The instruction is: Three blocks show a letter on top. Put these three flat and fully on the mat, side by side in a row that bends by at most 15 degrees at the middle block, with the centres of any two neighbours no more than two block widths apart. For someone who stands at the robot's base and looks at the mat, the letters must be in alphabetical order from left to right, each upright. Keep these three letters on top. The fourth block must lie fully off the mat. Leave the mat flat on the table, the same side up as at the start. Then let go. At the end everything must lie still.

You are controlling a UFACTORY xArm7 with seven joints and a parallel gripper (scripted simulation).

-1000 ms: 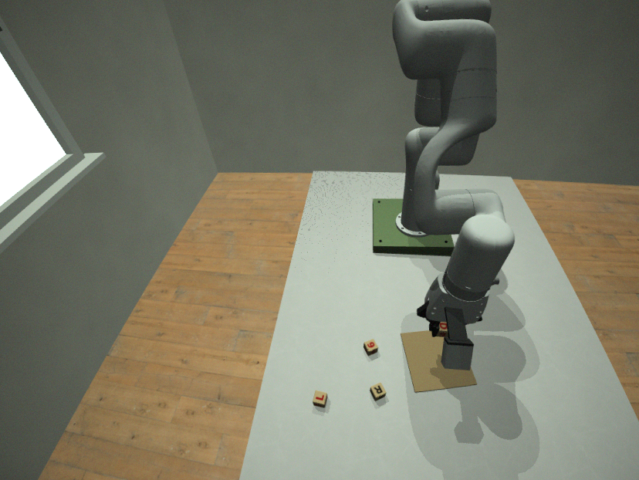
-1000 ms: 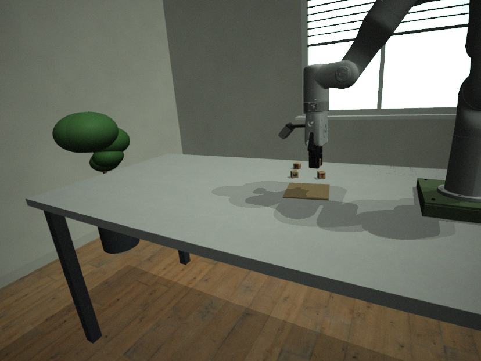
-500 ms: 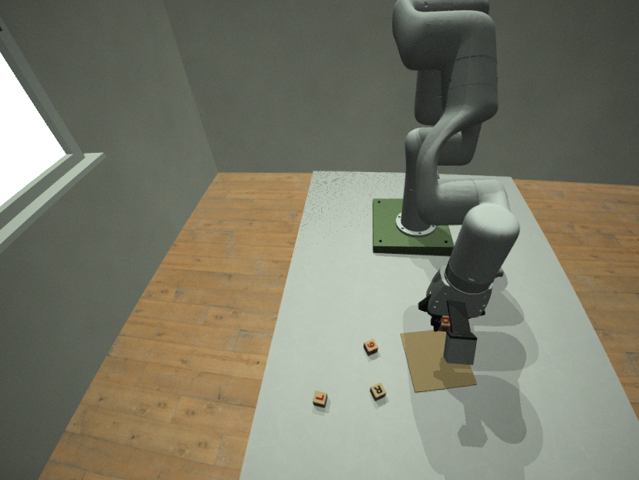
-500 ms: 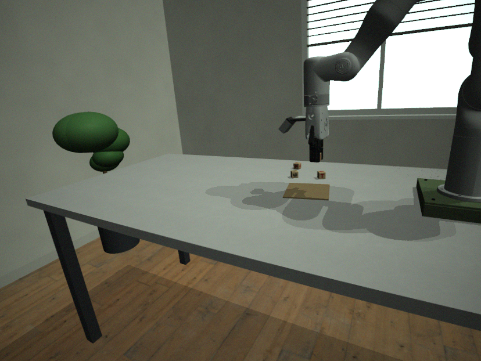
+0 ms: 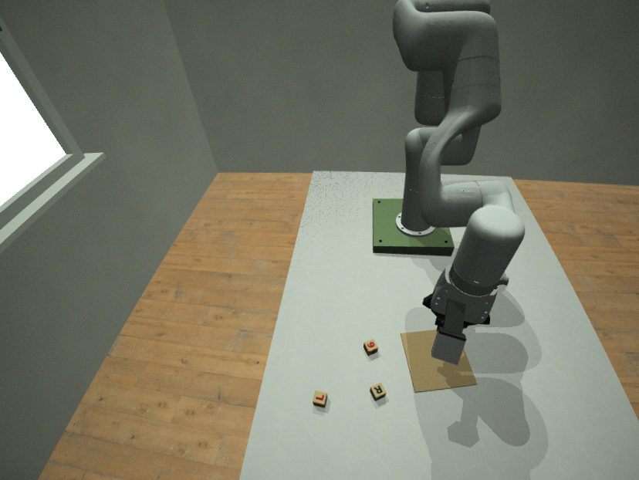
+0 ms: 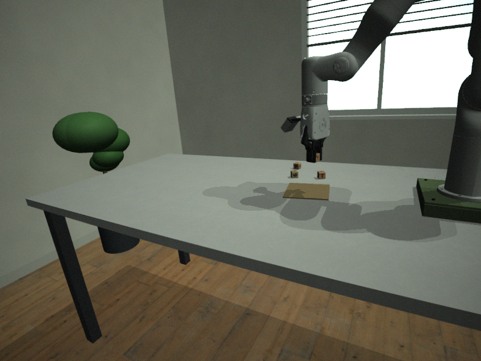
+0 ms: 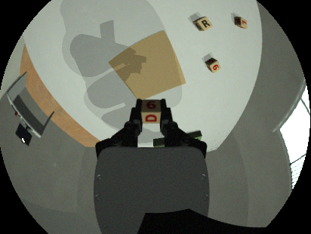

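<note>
My gripper is shut on a wooden block and holds it well above the tan mat. In the wrist view the held block shows a red D on the face turned to the camera. Three other blocks lie on the table, off the mat to its window side. One shows a 6 on top, one an R and one an L. The wrist view also shows the mat, the R block and the 6 block. In the top view my wrist hides the held block.
The green base plate holds the arm at the far end of the grey table. The table edge runs close to the L block. A green plant stands beyond the table's end.
</note>
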